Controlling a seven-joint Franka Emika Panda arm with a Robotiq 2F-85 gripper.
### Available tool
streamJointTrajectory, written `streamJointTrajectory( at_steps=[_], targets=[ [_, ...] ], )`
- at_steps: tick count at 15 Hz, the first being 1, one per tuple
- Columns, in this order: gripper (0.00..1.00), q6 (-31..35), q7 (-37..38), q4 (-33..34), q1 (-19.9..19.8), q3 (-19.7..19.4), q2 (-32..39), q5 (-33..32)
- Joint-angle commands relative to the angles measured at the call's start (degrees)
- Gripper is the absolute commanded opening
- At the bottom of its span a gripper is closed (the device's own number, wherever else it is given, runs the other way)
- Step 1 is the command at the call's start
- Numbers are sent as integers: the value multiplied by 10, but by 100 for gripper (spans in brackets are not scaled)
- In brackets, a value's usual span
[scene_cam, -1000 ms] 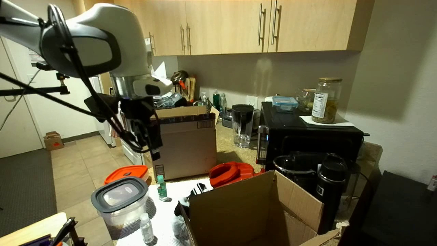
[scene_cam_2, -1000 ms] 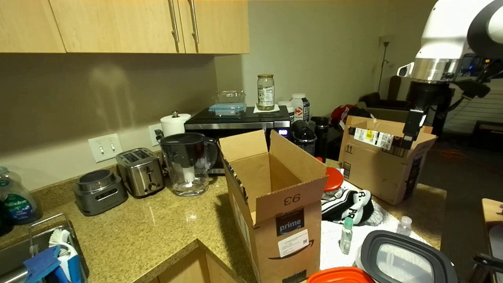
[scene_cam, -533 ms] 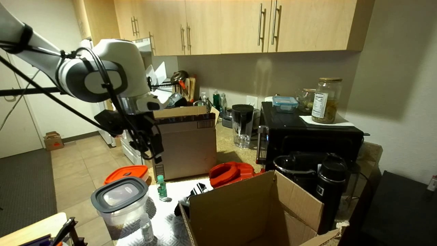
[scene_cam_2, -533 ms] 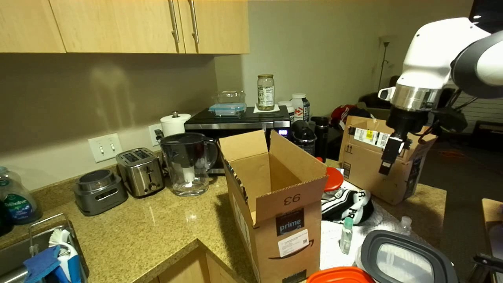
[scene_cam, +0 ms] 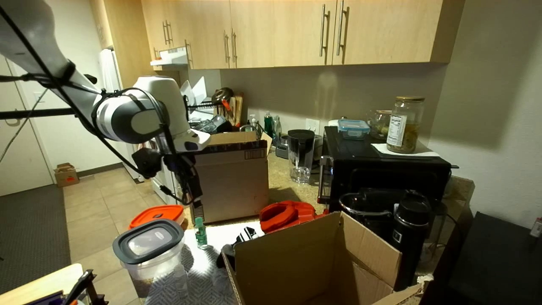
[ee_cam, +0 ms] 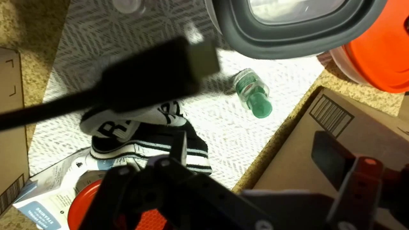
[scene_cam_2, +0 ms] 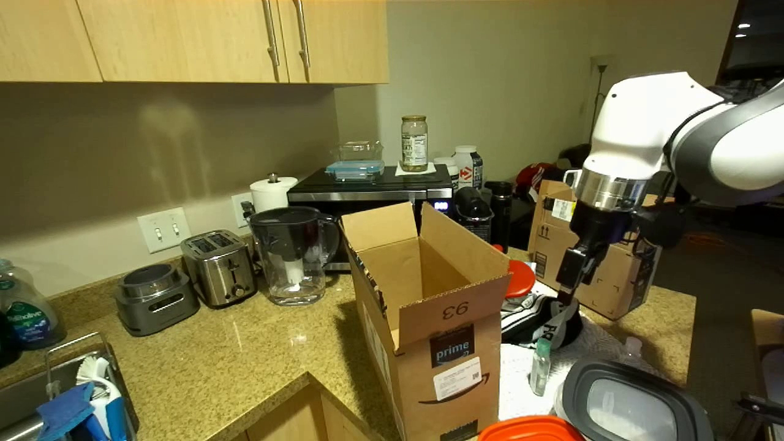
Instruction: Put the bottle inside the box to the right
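Hovering near the green bottle [ee_cam: 252, 91], tool [ee_cam: 252, 149] spread apart, gap plain only in wrist view

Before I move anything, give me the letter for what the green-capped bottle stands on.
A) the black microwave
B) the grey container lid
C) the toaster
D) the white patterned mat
D: the wrist view shows the green-capped bottle on the white patterned mat, and in both exterior views it stands upright there.
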Motion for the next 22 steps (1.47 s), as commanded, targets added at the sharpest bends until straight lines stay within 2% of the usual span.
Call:
streamJointTrajectory(
  at_steps=[1,6,10,17,22],
  targets=[
    [100,30,97,19,-18,22,42,-56],
    [100,16,207,23,-21,17,66,-152],
    [100,13,261,20,-17,5,81,-198],
    [100,45,259,6,0,-3,102,-177],
    [100,112,268,-3,17,-5,123,-180]
  ],
)
